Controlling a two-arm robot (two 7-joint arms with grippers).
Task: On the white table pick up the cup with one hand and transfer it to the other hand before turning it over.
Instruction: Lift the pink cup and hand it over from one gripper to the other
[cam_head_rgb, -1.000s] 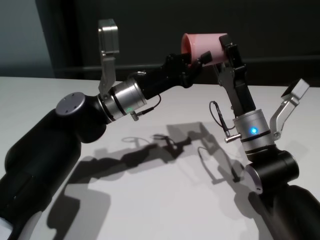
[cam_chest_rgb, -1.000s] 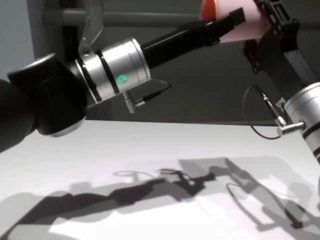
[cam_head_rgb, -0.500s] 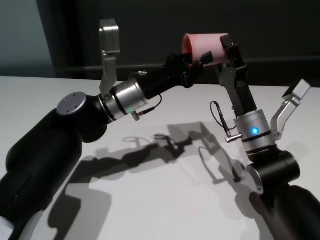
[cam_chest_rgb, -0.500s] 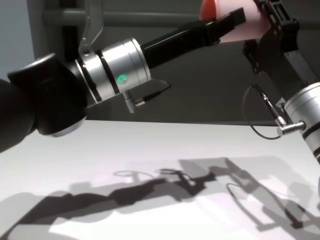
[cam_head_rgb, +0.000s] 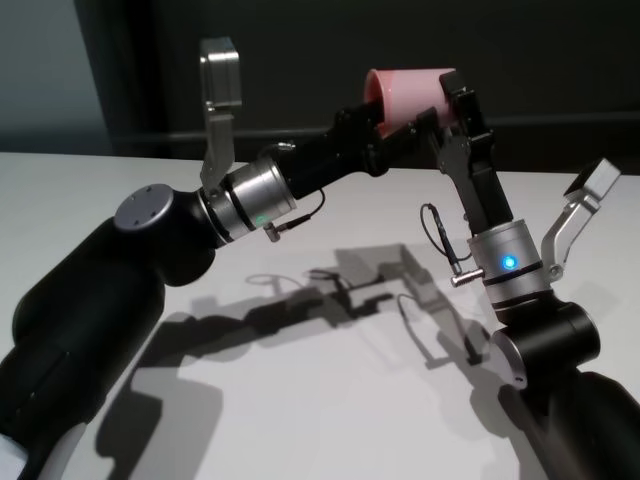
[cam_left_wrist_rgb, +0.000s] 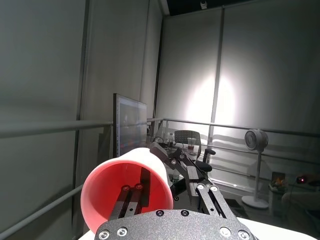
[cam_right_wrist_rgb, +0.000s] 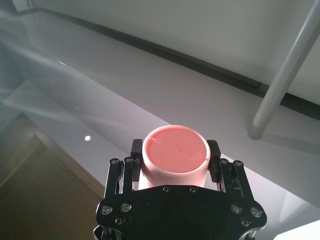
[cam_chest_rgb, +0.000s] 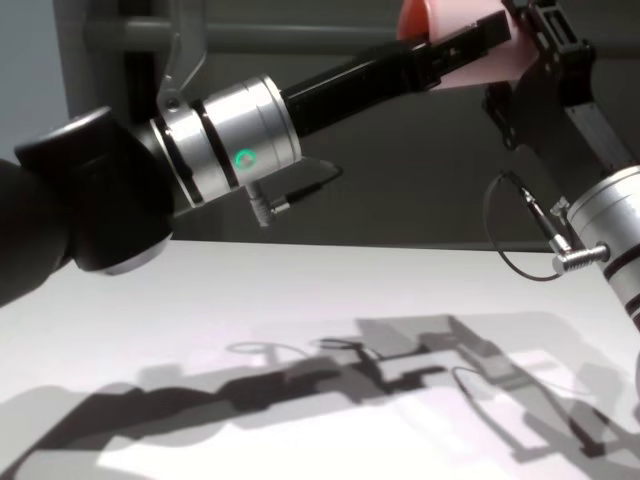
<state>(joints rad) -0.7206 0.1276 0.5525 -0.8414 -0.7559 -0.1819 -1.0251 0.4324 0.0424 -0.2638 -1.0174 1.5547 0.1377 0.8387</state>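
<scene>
The pink cup (cam_head_rgb: 405, 90) hangs on its side high above the white table (cam_head_rgb: 330, 410), between my two grippers. My right gripper (cam_head_rgb: 442, 100) is shut on the cup's body near the flat base (cam_right_wrist_rgb: 175, 150), one finger on each side. From the left, my left gripper (cam_head_rgb: 400, 122) reaches to the rim. Its jaws are open and straddle the cup's wall, one finger inside the mouth (cam_left_wrist_rgb: 125, 192) and one outside. In the chest view the cup (cam_chest_rgb: 478, 70) sits at the top edge, between the left gripper (cam_chest_rgb: 468, 42) and the right gripper (cam_chest_rgb: 530, 45).
Both arms' shadows fall on the bare table (cam_chest_rgb: 300, 300) below. A dark wall with a horizontal rail (cam_chest_rgb: 300, 38) stands behind the table's far edge. The two forearms rise steeply and meet over the table's far middle.
The left gripper's fingers have spread apart off the cup's rim, and their shadow on the table now shows a gap. The cup and the right gripper have stayed put.
</scene>
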